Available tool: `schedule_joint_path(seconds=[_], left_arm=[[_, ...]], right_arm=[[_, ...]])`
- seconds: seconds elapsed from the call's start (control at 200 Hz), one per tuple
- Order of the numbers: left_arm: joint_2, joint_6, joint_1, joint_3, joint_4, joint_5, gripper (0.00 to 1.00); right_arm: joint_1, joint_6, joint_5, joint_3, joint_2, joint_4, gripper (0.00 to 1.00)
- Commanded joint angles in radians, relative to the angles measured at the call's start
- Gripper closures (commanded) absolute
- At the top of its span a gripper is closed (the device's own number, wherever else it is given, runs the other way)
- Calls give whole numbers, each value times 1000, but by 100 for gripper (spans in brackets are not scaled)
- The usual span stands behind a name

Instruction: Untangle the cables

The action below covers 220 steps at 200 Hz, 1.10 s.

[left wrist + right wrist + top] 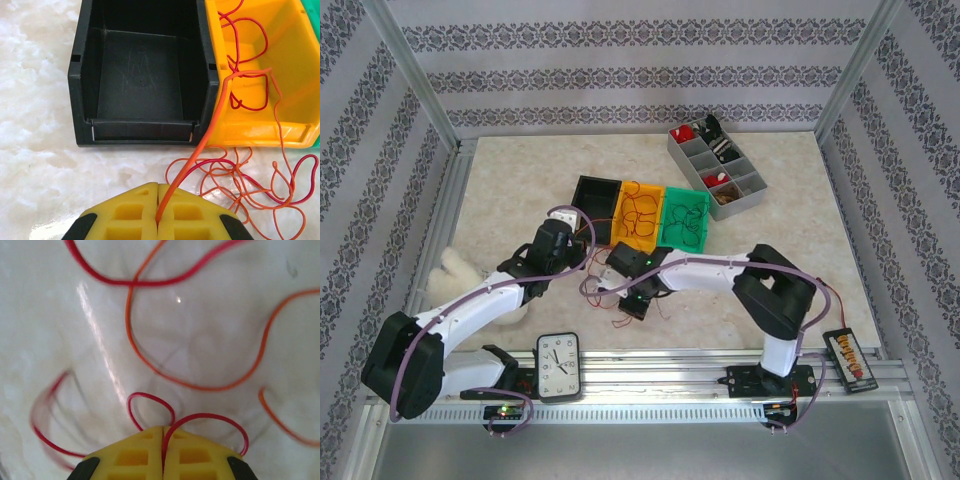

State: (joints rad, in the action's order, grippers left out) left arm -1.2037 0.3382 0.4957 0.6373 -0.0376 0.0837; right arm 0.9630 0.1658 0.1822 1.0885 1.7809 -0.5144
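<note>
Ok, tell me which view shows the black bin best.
Left wrist: the black bin sits close, its empty inside plain. The top view gives it small and far, beside the yellow bin.

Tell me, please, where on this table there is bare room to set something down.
Bare table lies left of the black bin, and on the right between the green bin, the grey tray and the right arm. It is crowded in front of the bins, where the cables sprawl and the left gripper and right gripper each pinch one.

red cable loop (33, 415) – blurred | green bin (314, 6) – cut off, R edge | tray (690, 178) contents – too small
</note>
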Motion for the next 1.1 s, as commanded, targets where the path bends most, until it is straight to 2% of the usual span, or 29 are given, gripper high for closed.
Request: schedule_joint_path(seconds=[0.0,0.145,0.27,0.385,0.495,0.75,1.094], left_arm=[[-2,11,-8,-17,8,19,100],[-17,14,-11,-21,28,25,100],[-26,20,-14,-24,33,39,100],[-18,31,-17,-37,32,57,100],[-1,40,-20,-52,17,69,100],[69,68,-23,-103,-19,100,100],[70,73,-26,-105,-22,97,100]], right_arm=[[-46,-64,-30,-44,-172,30,100],[-156,-147,18,-53,-363,100,100],[-264,-189,69,31,-404,152,100],[-337,-218,127,161,-337,211,100],[-364,-210,151,292,-241,228,100],[-405,-199,65,491,-34,250,100],[-443,-175,-3,455,87,248,100]])
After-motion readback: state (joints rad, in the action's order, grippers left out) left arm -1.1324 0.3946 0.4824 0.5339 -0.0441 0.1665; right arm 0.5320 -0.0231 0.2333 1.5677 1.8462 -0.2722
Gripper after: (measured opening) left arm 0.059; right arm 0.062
